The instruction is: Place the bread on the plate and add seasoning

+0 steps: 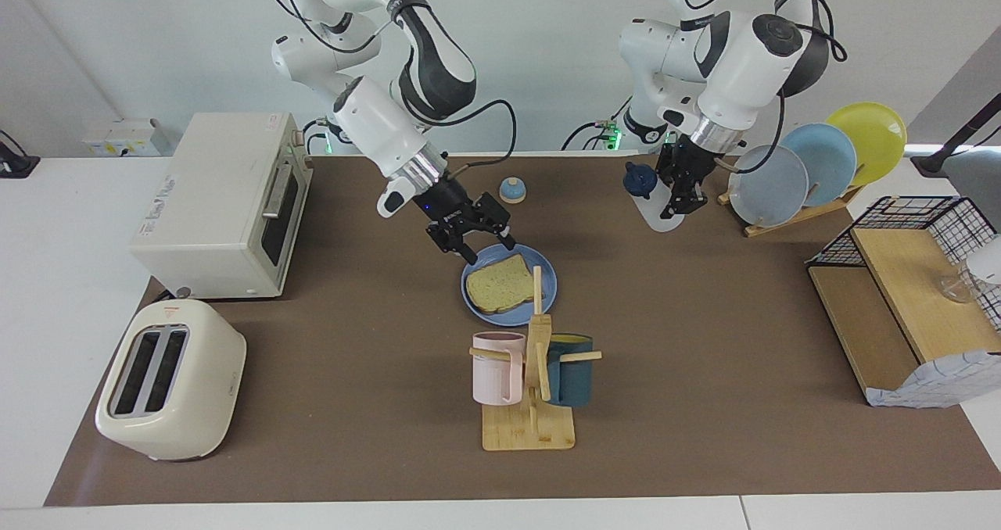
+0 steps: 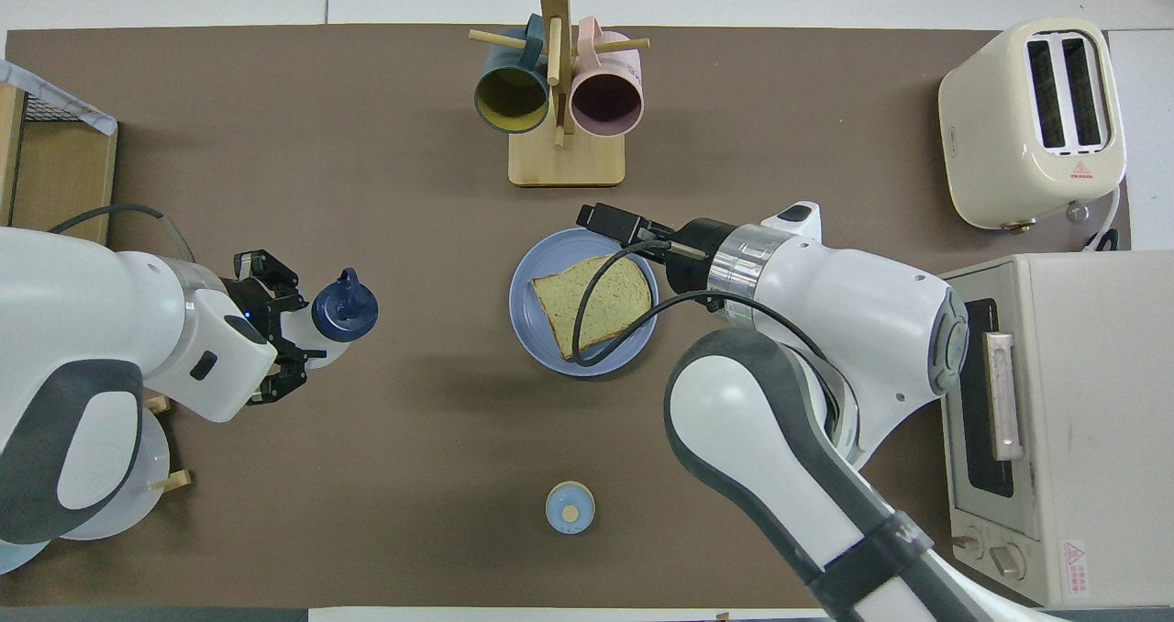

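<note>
Right gripper (image 1: 478, 246) hangs with its fingers spread and nothing between them, just above the edge of the plate (image 1: 546, 301) that lies farther from the robots and toward the right arm's end. Free of that gripper, the bread (image 1: 496, 283) lies flat on the blue plate, mid-table, with the mug rack (image 1: 530, 389) farther from the robots. Left gripper (image 1: 674, 194), raised over the mat toward the left arm's end of the table beside the plate rack (image 1: 790, 216), is clamped on the seasoning (image 1: 643, 190) bottle, which tilts with its dark cap pointing toward the plate, well apart from the bread.
</note>
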Robot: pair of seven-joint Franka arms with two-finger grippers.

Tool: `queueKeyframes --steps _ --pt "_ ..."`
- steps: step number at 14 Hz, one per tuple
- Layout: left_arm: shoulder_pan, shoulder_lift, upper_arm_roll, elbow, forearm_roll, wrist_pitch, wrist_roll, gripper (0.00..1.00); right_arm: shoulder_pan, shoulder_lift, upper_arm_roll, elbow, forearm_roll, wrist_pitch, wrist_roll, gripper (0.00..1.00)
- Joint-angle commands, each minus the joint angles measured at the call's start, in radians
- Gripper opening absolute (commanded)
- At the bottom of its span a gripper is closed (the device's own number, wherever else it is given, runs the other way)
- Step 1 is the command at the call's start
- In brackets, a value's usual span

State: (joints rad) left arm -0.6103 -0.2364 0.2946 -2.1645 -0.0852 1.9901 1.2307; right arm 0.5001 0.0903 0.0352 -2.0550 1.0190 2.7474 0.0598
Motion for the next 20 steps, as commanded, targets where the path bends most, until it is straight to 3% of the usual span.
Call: queueKeyframes --steps 1,6,9,12,15,20 --pt "-0.008 -0.034 -0.020 -0.020 0.019 -0.010 -0.051 0.00 0.024 -0.015 0.006 0.036 0.021 -0.003 0.083 1.00" --pt "-0.006 -0.034 -0.080 -0.020 0.019 -0.008 -0.106 0.00 0.083 -0.185 0.008 0.038 0.013 -0.112 0.293 1.00" --pt "-0.006 -0.032 -0.087 -0.020 0.019 -0.008 -0.111 0.00 0.090 -0.227 0.015 0.038 -0.002 -0.150 0.311 1.00" --pt "-0.008 -0.032 -0.089 -0.020 0.019 -0.007 -0.126 0.00 0.109 -0.224 0.031 0.041 -0.280 -0.172 0.324 0.97" --pt "-0.008 -0.032 -0.095 -0.020 0.019 -0.007 -0.126 0.00 0.101 -0.175 0.031 0.128 -0.358 -0.236 0.382 0.89" --pt "-0.008 -0.032 -0.107 -0.020 0.019 -0.002 -0.128 0.00 0.112 0.026 0.031 0.367 -0.463 -0.259 0.523 0.88"
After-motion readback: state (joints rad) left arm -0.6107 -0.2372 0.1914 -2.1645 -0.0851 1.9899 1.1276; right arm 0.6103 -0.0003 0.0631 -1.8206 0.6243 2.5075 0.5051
